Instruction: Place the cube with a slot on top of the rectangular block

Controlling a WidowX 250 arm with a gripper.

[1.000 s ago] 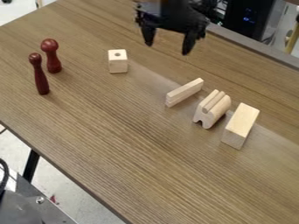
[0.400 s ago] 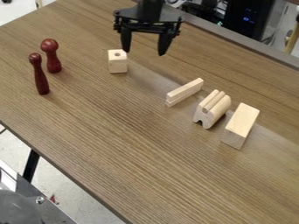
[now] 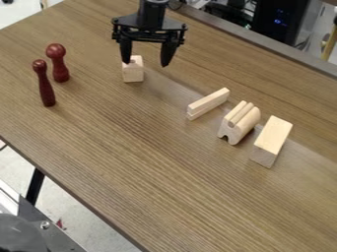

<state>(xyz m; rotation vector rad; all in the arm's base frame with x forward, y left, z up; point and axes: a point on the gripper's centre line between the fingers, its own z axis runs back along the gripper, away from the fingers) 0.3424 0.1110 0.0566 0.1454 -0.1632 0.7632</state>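
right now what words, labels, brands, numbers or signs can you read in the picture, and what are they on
No readable word, label, brand, number or sign shows anywhere.
Cube with a hole, rectangular block, grooved block, thin slatted piece: no print seen on the faces in view.
Dark red pegs: none seen.
Dark equipment behind the table: small blue lights, too small and blurred to tell whether they form any text.

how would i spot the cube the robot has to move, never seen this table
On the brown wooden table, look toward the far side, where the black gripper hangs. Just below its fingers stands a small pale wooden cube. Unlike the longer pale blocks, it stands apart, nearer the two dark red pins.
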